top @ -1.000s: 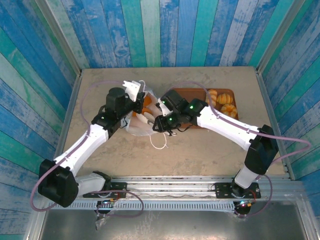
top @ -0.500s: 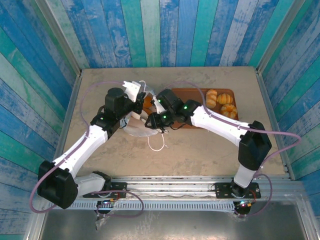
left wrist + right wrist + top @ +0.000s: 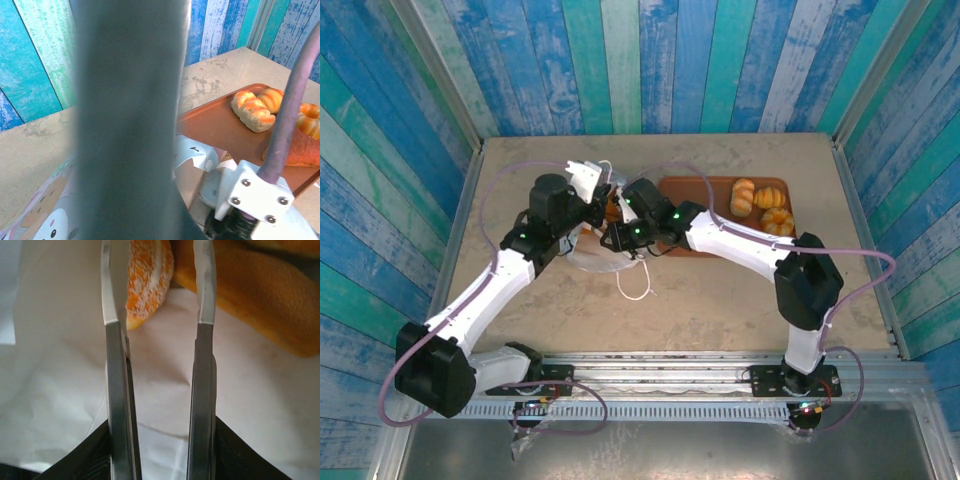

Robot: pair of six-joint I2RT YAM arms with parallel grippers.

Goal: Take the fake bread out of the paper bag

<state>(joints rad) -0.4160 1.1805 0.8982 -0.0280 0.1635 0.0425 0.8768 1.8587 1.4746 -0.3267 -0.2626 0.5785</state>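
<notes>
right gripper [image 3: 618, 228] pushed further left, deeper into the paper bag [image 3: 590, 256], right elbow [image 3: 807, 290] swung inward

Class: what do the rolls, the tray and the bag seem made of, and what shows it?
The rolls look like plastic: glossy orange, even highlights. The tray is smooth, reddish brown, perhaps plastic; hard to tell. The bag is white paper: matte, creased.
</notes>
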